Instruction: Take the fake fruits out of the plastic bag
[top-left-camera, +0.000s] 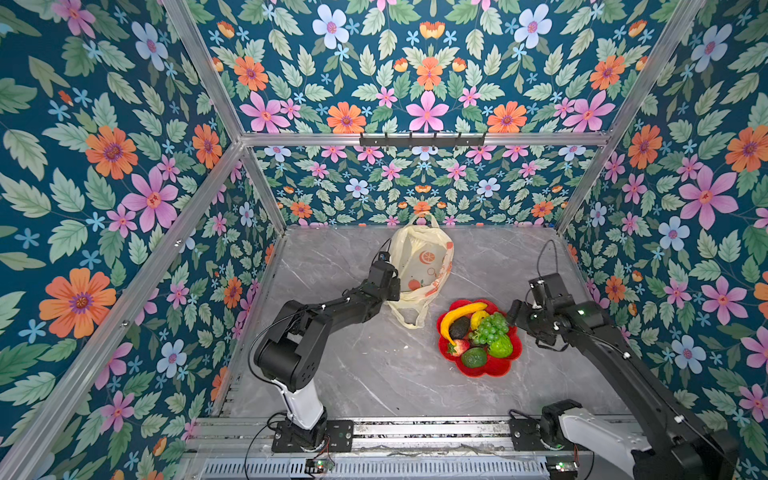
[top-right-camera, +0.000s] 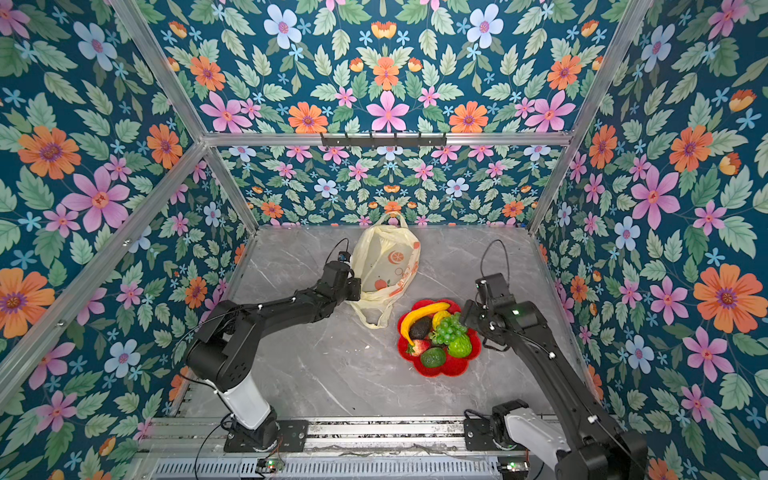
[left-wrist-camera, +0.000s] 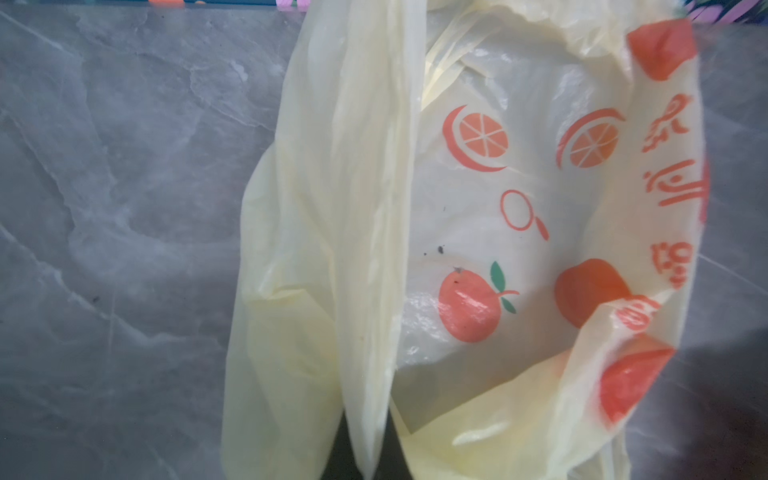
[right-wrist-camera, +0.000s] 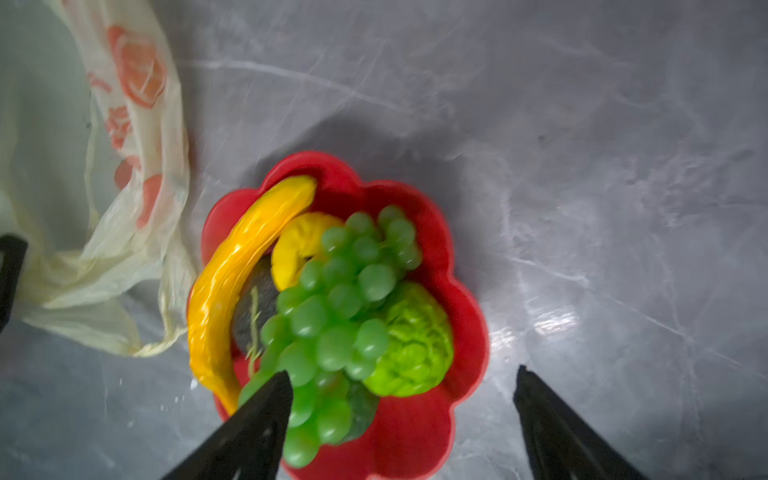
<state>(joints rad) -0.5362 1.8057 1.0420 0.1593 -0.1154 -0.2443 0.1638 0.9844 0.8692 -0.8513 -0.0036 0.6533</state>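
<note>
table (top-left-camera: 353, 374): grey marble, inside a floral-walled booth.
plate (top-left-camera: 486, 372): red, flower-shaped, resting on the table right of centre.
fake fruits (top-right-camera: 446, 332): all seven heaped on the plate.
banana (top-left-camera: 459, 313): yellow, curved along the plate's left and rear rim.
grape bunch (top-left-camera: 491, 328): green, on top of the heap, near the middle.
lemon (top-left-camera: 478, 318): yellow, behind the grape bunch, beside the banana.
avocado (top-left-camera: 459, 328): dark, tucked inside the banana's curve.
strawberry (top-left-camera: 457, 347): red, at the left front, by the banana's tip.
bumpy bright green fruit (top-left-camera: 500, 347): right of centre, against the grape bunch.
dark green fruit (top-left-camera: 473, 357): at the front, between strawberry and bumpy bright green fruit.
plastic bag (top-left-camera: 422, 262): crumpled at the rear middle of the table, behind and left of the plate. Cream translucent film with orange fruit-slice prints, mouth held open toward the left wrist camera. One loop handle against the back wall, the other trailing forward to just beside the plate.
left gripper (top-left-camera: 394, 289): clamped fully closed on a fold of the plastic bag at its left rim, fingers mostly hidden behind film in the left wrist view.
right gripper (right-wrist-camera: 401, 374): spread wide, nothing in its grasp. Hovers at the plate's right edge, one fingertip overlapping the grape bunch in the right wrist view, contact impossible to tell.
</note>
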